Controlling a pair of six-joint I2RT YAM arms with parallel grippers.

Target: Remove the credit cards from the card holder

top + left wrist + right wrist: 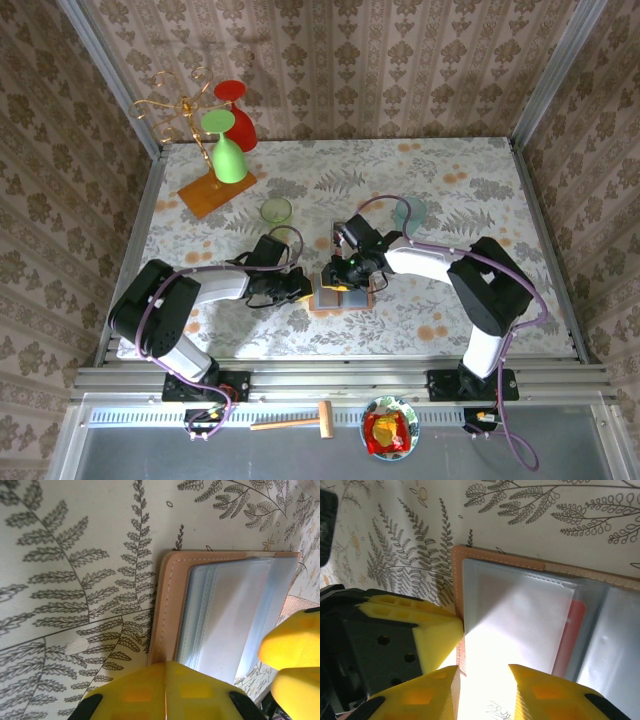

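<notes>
Tan card holder (520, 605), grey-blue pockets (615, 645), seemingly red card (572, 630); fern-printed cream tablecloth (545, 520).

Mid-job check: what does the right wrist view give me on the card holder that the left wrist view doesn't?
Right wrist: a red card tucked in a clear pocket, with the right tool open near that pocket. Left wrist: the card holder seen at its rounded tan corner, pale pockets with no red visible, and the left tool shut at its edge. Both: the card holder lying open and flat on the fern-print tablecloth.
</notes>
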